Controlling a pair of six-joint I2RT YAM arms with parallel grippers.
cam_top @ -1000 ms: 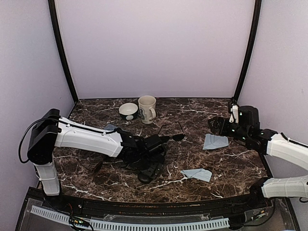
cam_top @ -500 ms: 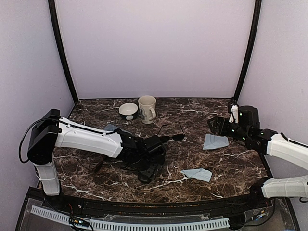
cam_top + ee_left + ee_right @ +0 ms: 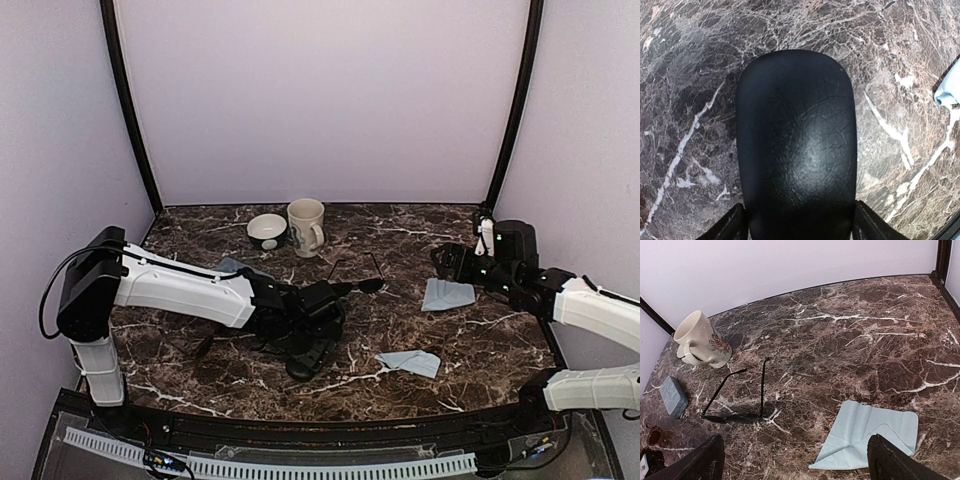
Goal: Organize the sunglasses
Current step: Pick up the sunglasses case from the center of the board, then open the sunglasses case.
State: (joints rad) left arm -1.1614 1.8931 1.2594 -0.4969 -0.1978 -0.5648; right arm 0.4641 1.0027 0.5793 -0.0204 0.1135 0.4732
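**Item: sunglasses, two pairs.** The black-framed sunglasses (image 3: 358, 285) lie mid-frame in the overhead view, arms unfolded, flat on the marble worktop (image 3: 480, 340). What appears to be the brownish pair (image 3: 654, 436) sits at the far left edge of the right wrist view and is hard to make out.

**Claws.** The left claw (image 3: 800, 226) straddles one end of the black case (image 3: 797, 145), a finger close on each side. Whether the pads press on it cannot be told. The right claw (image 3: 795, 442) stands wide and holds nothing, hanging over a pale blue cloth (image 3: 870, 432).

**Step in hand (judged).** The left arm is securing the black case, and neither pair is stowed.

**Next move calls for.** A firm, square hold so the case does not skid. Then a low pinch on the thin black frame.

**Surroundings.**
- Mug (image 3: 306, 226) and bowl (image 3: 267, 231), upper centre.
- Grey-blue case (image 3: 674, 396), left.
- Second cloth (image 3: 410, 362), lower centre.

**Obstructions.** The left arm crowds the middle, near the black pair. The cloth lies under the right claw's approach.
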